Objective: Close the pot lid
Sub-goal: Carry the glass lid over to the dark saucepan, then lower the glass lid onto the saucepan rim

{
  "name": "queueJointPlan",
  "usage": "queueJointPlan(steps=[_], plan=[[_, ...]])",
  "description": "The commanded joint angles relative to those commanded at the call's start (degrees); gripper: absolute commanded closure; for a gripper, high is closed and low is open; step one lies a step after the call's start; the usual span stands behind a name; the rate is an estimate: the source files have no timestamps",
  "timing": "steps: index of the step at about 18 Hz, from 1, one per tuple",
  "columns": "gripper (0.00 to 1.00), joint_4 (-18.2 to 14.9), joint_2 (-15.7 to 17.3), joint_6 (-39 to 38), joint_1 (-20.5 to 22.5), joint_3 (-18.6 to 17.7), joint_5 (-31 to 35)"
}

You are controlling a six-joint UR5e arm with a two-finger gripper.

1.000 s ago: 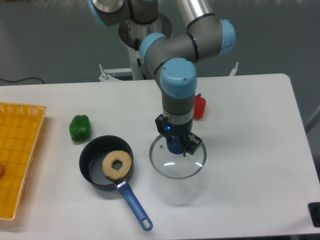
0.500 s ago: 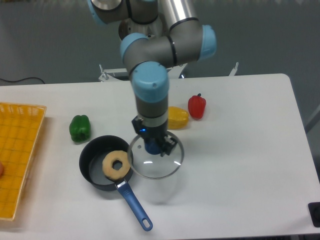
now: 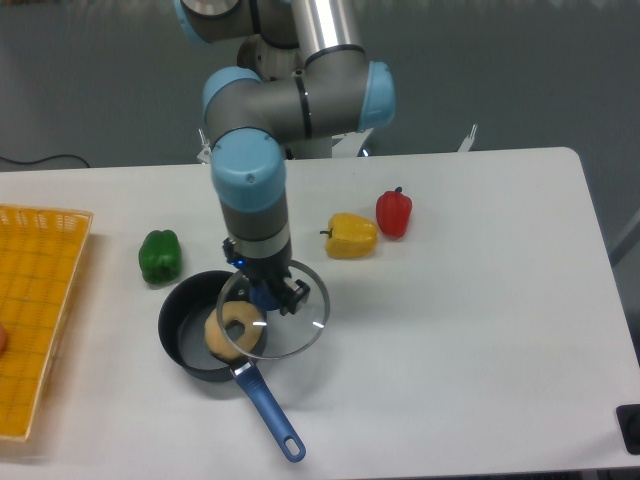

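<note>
The pot (image 3: pixel 185 335), a small dark grey saucepan with a long blue handle (image 3: pixel 268 412), sits left of centre on the white table, with a doughnut-shaped piece (image 3: pixel 232 330) inside it. The lid (image 3: pixel 300 325), a clear glass disc with a metal rim, hangs in the air over the pot's right edge. My gripper (image 3: pixel 267 297) points straight down and is shut on the lid's blue knob, which is mostly hidden between the fingers.
A green pepper (image 3: pixel 160 256) lies just behind the pot on the left. A yellow pepper (image 3: pixel 350 236) and a red pepper (image 3: pixel 394 213) sit behind and to the right. A yellow basket (image 3: pixel 35 310) stands at the table's left edge.
The arm has carried the lid leftward, from the bare table right of the pot to partly over the pot's right rim. The yellow pepper is now uncovered.
</note>
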Motion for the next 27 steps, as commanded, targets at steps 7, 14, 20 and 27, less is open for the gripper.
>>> queueJointPlan(steps=[7, 14, 20, 27], plan=[[0.4, -0.09, -0.97, -0.09, -2.03, 0.62, 0.53], [0.4, 0.18, -1.76, -0.53, -4.48, 0.09, 2.37], [0.4, 0.35, -1.76, -1.84, -5.63, 0.18, 2.29], [0.39, 0.26, -2.37, -2.02, -5.81, -0.08, 2.29]])
